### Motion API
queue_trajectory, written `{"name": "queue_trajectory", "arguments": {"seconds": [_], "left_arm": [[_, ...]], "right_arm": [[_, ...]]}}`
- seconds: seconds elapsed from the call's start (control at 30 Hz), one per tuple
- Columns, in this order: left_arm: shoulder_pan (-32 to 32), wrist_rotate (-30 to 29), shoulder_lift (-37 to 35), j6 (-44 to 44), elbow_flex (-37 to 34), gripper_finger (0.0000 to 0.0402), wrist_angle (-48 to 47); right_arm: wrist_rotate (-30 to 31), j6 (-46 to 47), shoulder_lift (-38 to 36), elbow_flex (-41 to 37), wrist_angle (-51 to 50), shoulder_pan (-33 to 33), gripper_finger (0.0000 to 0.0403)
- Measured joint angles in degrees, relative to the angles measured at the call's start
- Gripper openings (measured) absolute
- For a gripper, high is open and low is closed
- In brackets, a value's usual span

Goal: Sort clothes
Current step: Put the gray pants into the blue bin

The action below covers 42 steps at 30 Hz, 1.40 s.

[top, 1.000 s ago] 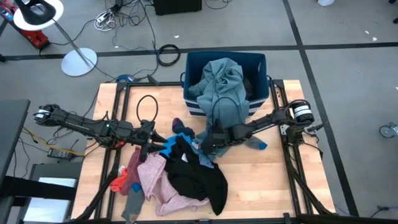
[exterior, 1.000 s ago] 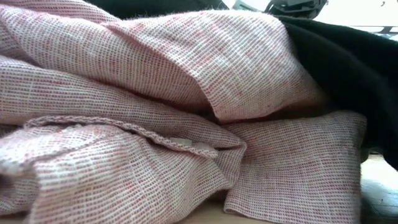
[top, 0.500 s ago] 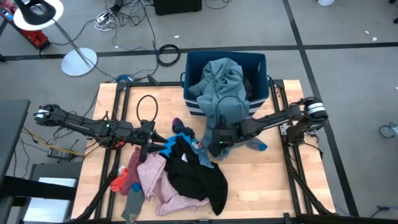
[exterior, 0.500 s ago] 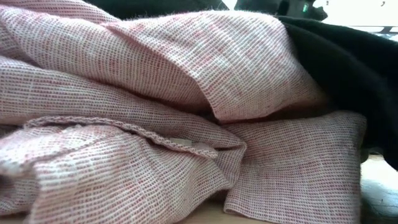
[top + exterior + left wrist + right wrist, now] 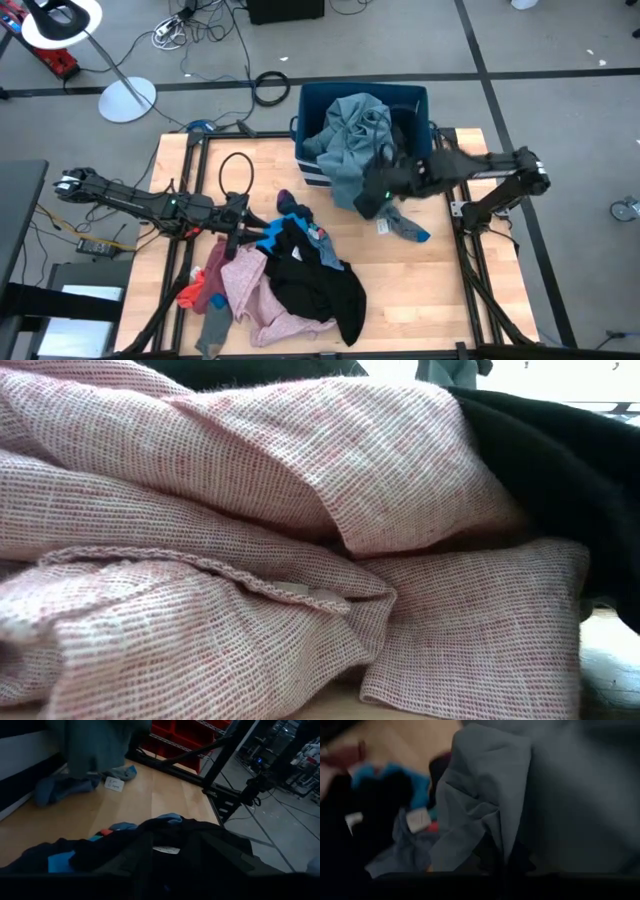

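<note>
From above, the wooden tabletop (image 5: 440, 270) carries a dark blue bin (image 5: 312, 168) at its far edge, near the middle; a teal-grey garment (image 5: 352, 140) fills the bin and spills over its near wall onto the wood; the right gripper (image 5: 383, 192) sits at the lower hem of that garment, just in front of the bin, jaws closed on the teal-grey cloth; a small blue sock (image 5: 408, 228) lies on the wood just beside it, toward the right edge; the left gripper (image 5: 243, 226) is held well up near the tabletop's middle, over the edge of the heap, its jaws standing wide, though whether cloth lies between them cannot be told; the heap runs from there to the near edge: a bright blue piece (image 5: 285, 228), a black garment (image 5: 315, 280), a pink garment (image 5: 255, 290) and a red-orange piece (image 5: 192, 293) toward the near left corner.

At table height, the pink garment (image 5: 230, 530) fills the frame in folds; the black garment (image 5: 560, 460) drapes beside it.

From the left wrist, black cloth (image 5: 165, 855) lies close in front; the blue sock (image 5: 62, 785) rests on the wood beyond, under the hanging teal-grey garment (image 5: 92, 745).

From the right wrist, the teal-grey garment (image 5: 490, 800) hangs close; bright blue cloth (image 5: 390, 775) shows beyond it.
</note>
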Motion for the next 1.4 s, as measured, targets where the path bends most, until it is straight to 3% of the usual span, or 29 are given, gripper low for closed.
{"name": "queue_trajectory", "arguments": {"seconds": [0.2, 0.33, 0.7, 0.83, 1.07, 1.4], "left_arm": [[0.0, -1.7, 0.0, 0.0, 0.0, 0.0163, 0.0], [0.0, -1.9, 0.0, 0.0, 0.0, 0.0163, -0.1], [0.0, -1.8, 0.0, 0.1, 0.0, 0.0163, -0.2], [0.0, -1.8, 0.0, 0.1, 0.0, 0.0163, -0.2], [0.0, -1.8, 0.0, 0.2, 0.0, 0.0163, -1.8], [0.0, -1.9, 0.0, 0.2, 0.0, 0.0163, -2.0]], "right_arm": [[5.3, -8.8, 1.2, 14.5, -4.7, -5.5, 0.0008], [12.6, -14.3, 1.9, 22.2, -4.7, -8.6, 0.0008], [21.0, -30.5, 2.6, 27.7, 4.3, -23.3, 0.0008], [21.0, -35.2, 2.5, 27.6, 10.5, -28.5, 0.0008], [11.6, -38.0, 2.8, 27.6, 19.5, -35.2, 0.0008], [7.4, -42.0, 2.9, 27.6, 30.4, -43.6, 0.0008]]}}
